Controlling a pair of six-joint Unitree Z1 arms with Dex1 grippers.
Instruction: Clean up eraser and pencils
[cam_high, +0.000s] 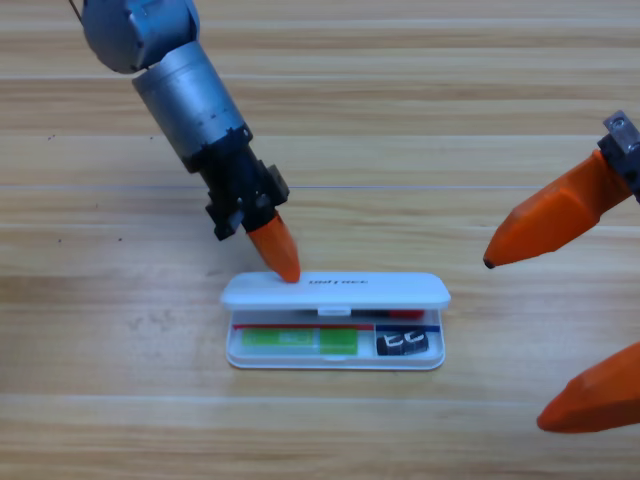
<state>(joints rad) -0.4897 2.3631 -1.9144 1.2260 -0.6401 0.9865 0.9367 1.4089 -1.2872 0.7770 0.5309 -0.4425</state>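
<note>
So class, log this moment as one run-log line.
left gripper on case lid | green bar, eraser, red stick in case | right gripper waits, open

Wooden table: light planks, grain running left to right. Directly on it, 1 white case, open, its lid raised at the back, just below the left gripper tip and well left of the right gripper.

White case, grey lettering on lid. Light-green bar; red stick; black eraser, white marks. Orange jaws, black bodies on left gripper and right gripper. Light-brown wood-grain table.
</note>
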